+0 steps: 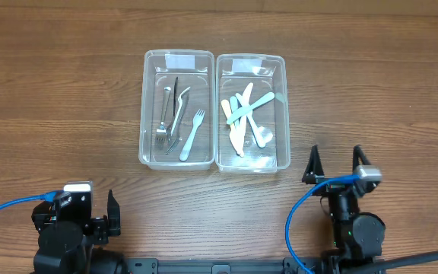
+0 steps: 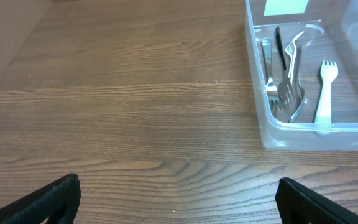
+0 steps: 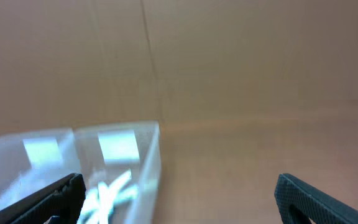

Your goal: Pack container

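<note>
Ahead of both claws: fork bin [image 1: 144,114], knife bin [image 1: 287,114] filled | left claw [image 2: 178,186], right claw [image 1: 335,161] spread, empty | packing seems done; next, hold clear

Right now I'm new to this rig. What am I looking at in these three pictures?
Two robot arms sit at a wooden table. The overhead picture looks straight down. The other two come from a camera on each wrist, with that arm's black fingers showing in the bottom corners. The left gripper and right gripper are both open and hold nothing. Two clear containers stand side by side: the left container holds forks, and the right container holds pale plastic cutlery.
</note>
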